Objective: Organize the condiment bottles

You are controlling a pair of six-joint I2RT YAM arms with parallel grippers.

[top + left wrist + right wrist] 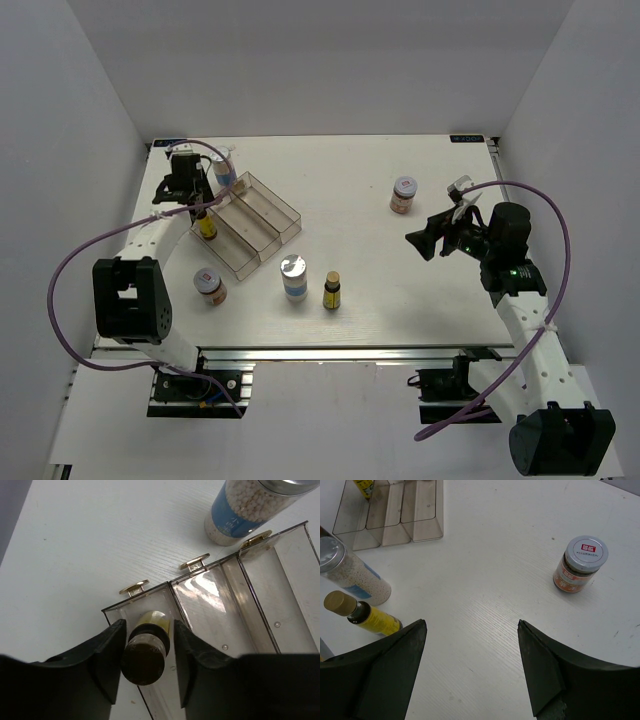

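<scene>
The left gripper (147, 630) is opening around a yellow bottle (144, 660), a finger (107, 655) to each side of its dark cap. The bottle stands upright in the tray (260, 605), in the outermost of its three long compartments, the one nearest the left arm, close to the end wall. Just beyond that end of the tray, outside it, stands a tall jar (245, 510) with a blue label and white grains inside. The right gripper (471, 625) hangs over the bare table (370, 260) with its jaws wide apart, holding nothing. Ahead of it, to its right, a squat jar (580, 562) with a pale lid stands alone, well apart from the tray. To its left a second tall jar (355, 577) and a second yellow bottle (370, 617) stand side by side, near the tray's front edge. A second squat jar (209, 286) stands by the tray's near-left corner, close to the left arm.
</scene>
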